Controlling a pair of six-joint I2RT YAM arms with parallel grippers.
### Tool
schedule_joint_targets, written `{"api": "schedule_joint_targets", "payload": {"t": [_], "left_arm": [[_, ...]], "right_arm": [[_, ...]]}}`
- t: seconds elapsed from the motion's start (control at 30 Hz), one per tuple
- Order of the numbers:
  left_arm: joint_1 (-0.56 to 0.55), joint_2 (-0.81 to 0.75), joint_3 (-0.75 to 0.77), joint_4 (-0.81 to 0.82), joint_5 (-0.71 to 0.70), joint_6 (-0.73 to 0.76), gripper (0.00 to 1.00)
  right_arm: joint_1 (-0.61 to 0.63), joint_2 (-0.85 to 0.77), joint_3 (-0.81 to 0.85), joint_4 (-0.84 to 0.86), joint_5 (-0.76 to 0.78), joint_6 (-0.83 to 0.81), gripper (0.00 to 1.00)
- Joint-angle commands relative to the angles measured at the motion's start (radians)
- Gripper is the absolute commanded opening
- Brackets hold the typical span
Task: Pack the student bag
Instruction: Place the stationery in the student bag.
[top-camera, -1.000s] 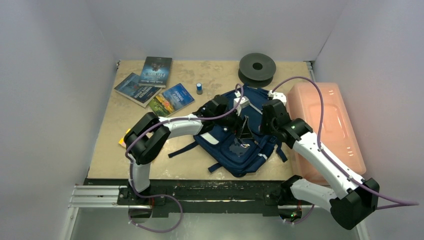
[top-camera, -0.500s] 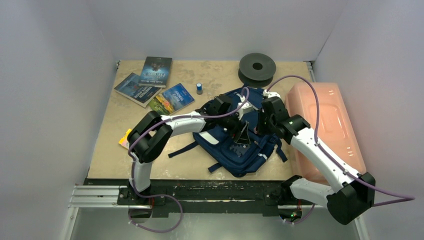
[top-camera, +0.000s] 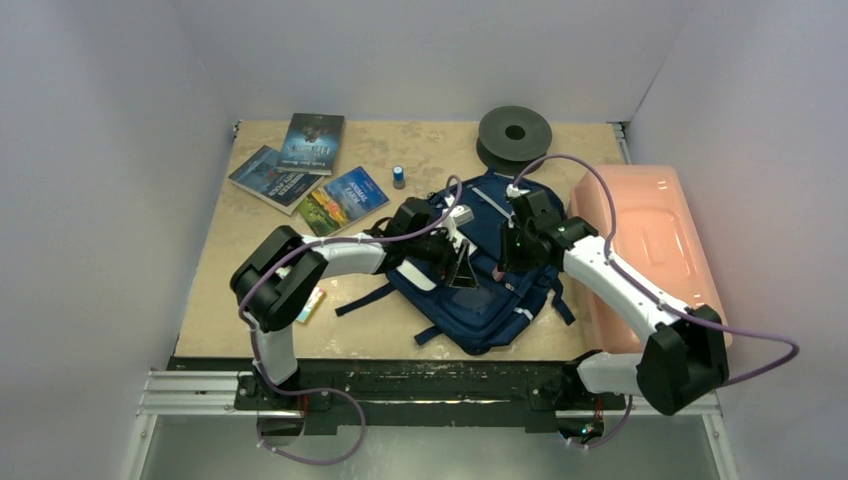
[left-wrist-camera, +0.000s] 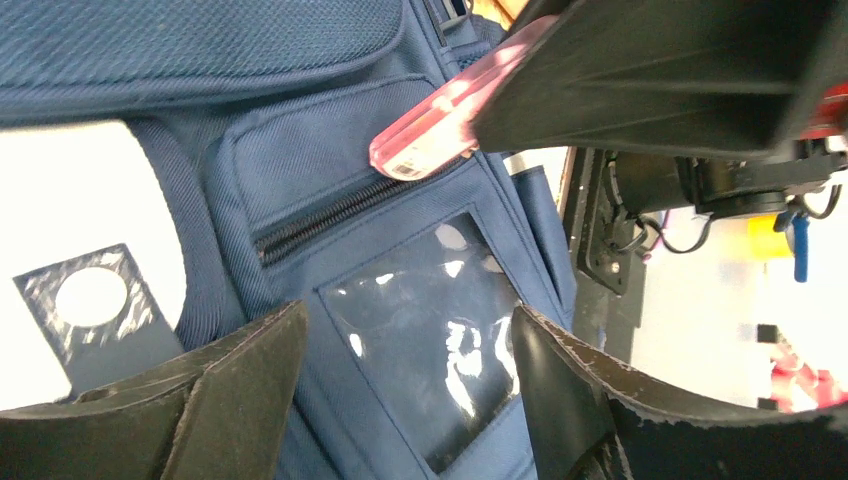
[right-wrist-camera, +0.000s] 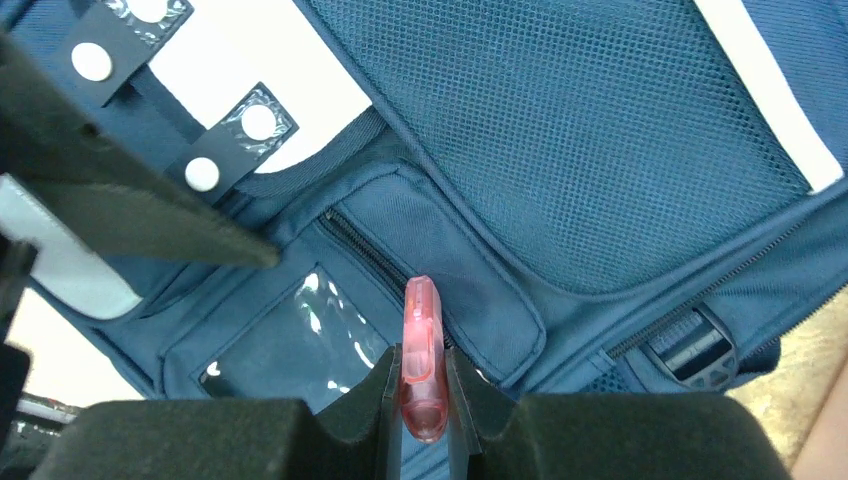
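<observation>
Two grippers meet over the bag (top-camera: 487, 318), which lies flat on the table (top-camera: 220, 290) directly beneath them in the overhead view: the left gripper (top-camera: 462, 272) hangs with its jaws apart and the right gripper (top-camera: 503, 266) sits just beside it. Several books (top-camera: 300, 170), a small blue bottle (top-camera: 399, 177) and a black spool (top-camera: 514, 132) lie well beyond both, not yet packed, and a pink box (top-camera: 655, 240) stands close outside the right arm, so I judge the packing barely begun. From the left wrist, the fingers (left-wrist-camera: 240, 390) straddle the clear window pocket (left-wrist-camera: 440, 330) and grip nothing, a zip (left-wrist-camera: 330, 215) runs just ahead of them, and a pink stick (left-wrist-camera: 435, 128) pokes in from the far side. From the right wrist, the right gripper (right-wrist-camera: 422, 390) is clamped on that stick, its tip aimed at the zip line just past the fingertips; the zip looks closed, so it probably needs opening first. Room between the two grippers is tight, while the fabric on their outer sides lies free
</observation>
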Motion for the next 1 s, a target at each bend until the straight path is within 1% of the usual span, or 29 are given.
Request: {"api": "schedule_joint_targets", "payload": {"t": [0.0, 0.13, 0.3, 0.37, 0.4, 0.5, 0.67, 0.73, 0.8, 0.97], "left_arm": [[0.001, -0.103, -0.045, -0.084, -0.046, -0.092, 0.76], [0.0, -0.152, -0.124, -0.131, -0.102, -0.122, 0.76], [-0.005, -0.194, -0.185, -0.213, -0.172, -0.089, 0.76], [-0.018, -0.217, -0.184, -0.309, -0.241, -0.07, 0.75], [-0.024, -0.225, -0.18, -0.349, -0.282, -0.064, 0.74], [-0.048, -0.235, -0.182, -0.425, -0.387, -0.046, 0.7], [-0.046, -0.225, -0.19, -0.577, -0.639, -0.005, 0.64], [-0.044, -0.225, -0.19, -0.614, -0.698, 0.001, 0.62], [-0.043, -0.235, -0.198, -0.612, -0.707, -0.004, 0.6], [-0.042, -0.287, -0.181, -0.723, -0.832, -0.074, 0.59]], "right_arm": [[-0.001, 0.052, 0.061, -0.014, -0.071, -0.022, 0.01], [0.036, 0.087, 0.06, -0.014, -0.06, -0.022, 0.01], [0.128, 0.147, 0.075, -0.016, 0.062, -0.022, 0.01], [0.148, 0.144, 0.075, -0.016, 0.102, -0.022, 0.01], [0.148, 0.128, 0.069, 0.003, 0.104, -0.054, 0.0], [0.145, 0.067, 0.057, 0.042, 0.114, -0.022, 0.0], [0.135, 0.021, 0.058, 0.073, 0.046, -0.006, 0.0], [0.133, 0.027, 0.049, 0.08, 0.017, -0.004, 0.0], [0.133, 0.033, 0.034, 0.085, 0.01, -0.004, 0.0], [0.133, 0.014, -0.008, 0.1, -0.045, -0.009, 0.0]]}}
